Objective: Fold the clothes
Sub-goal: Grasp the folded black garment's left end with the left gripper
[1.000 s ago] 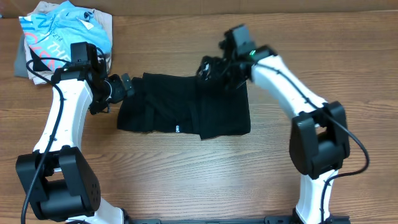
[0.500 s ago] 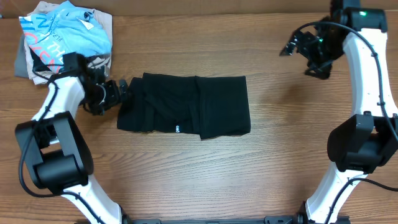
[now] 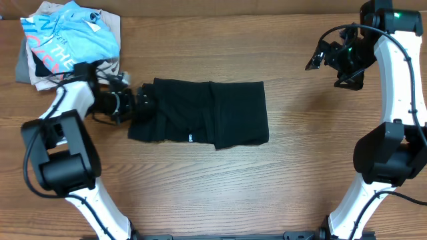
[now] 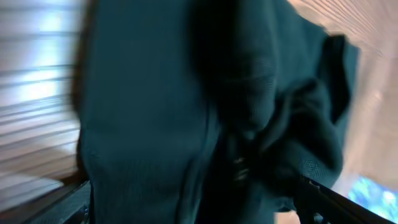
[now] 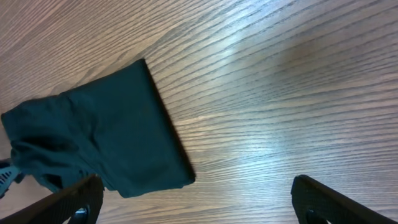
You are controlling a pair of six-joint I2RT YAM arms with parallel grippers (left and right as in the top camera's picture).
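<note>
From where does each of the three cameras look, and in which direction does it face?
Overhead: fixed above the table, facing straight down; shows both arms, the black garment and a clothes pile.
Left wrist: on the left arm, very close to the garment, blurred; left fingers edge the bottom corners.
Right wrist: on the raised right arm, facing down at the table and the garment's near end; right fingers, spread apart, in the bottom corners.
Shared: all three views show the black garment.
</note>
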